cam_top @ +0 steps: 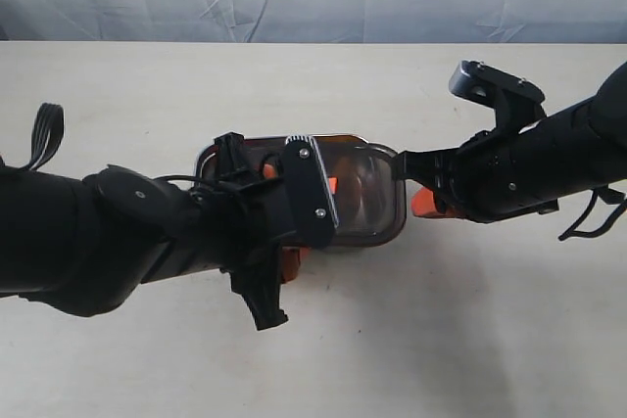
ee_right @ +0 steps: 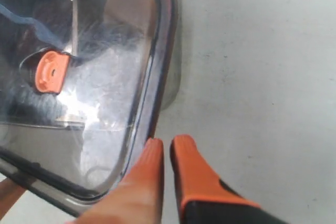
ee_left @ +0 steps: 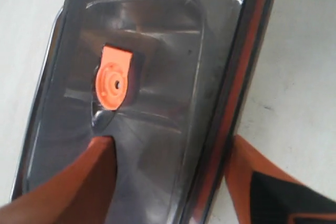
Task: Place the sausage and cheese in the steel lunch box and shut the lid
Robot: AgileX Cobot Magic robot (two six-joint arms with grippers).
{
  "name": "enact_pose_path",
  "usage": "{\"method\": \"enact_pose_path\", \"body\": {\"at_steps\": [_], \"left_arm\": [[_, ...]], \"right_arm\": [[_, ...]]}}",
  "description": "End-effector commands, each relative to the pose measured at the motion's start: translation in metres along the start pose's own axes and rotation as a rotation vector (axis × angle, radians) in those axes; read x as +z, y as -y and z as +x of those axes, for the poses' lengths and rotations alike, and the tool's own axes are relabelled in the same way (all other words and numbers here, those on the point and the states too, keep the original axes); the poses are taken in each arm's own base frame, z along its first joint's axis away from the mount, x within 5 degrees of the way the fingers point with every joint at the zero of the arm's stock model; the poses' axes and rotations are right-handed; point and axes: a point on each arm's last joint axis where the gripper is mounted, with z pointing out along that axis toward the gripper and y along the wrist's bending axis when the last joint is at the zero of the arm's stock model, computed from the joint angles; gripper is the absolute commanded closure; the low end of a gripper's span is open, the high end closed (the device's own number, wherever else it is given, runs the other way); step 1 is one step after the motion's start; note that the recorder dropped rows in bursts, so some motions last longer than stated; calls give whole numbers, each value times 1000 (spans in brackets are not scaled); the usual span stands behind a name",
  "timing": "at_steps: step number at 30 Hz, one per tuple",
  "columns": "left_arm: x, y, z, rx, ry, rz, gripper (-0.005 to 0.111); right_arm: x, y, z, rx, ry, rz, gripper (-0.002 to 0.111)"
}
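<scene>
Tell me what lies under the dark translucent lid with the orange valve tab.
Under the dark translucent lid sits the shiny steel lunch box, its divider faintly visible through the plastic. Tint and glare hide whether the sausage and cheese are inside.

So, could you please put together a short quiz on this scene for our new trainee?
1. True or false: the lid lies over the steel lunch box.
2. The fingers of the right gripper are: A) spread wide, B) nearly together with nothing between them, C) out of view.
3. What colour is the valve tab at the lid's centre?

Key: 1 true; 2 B; 3 orange.
</scene>
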Motion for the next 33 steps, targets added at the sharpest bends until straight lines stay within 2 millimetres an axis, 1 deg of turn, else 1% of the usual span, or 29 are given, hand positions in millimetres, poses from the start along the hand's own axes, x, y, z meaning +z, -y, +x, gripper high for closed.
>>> {"method": "enact_pose_path", "body": {"at_steps": [1, 27, 29, 33], "left_arm": [[0, -2, 3, -4, -35, -34, 48], [0, -2, 6, -93, -68, -41, 48], [0, -4, 8, -99, -81, -57, 48], [-1, -7, 10, -109, -109, -92, 48]], "right_arm": [[1, 1, -1, -7, 13, 5, 108], [1, 2, -3, -7, 44, 18, 108], [4, 3, -2, -3, 28, 20, 108], [19, 9, 2, 34, -29, 30, 108]]}}
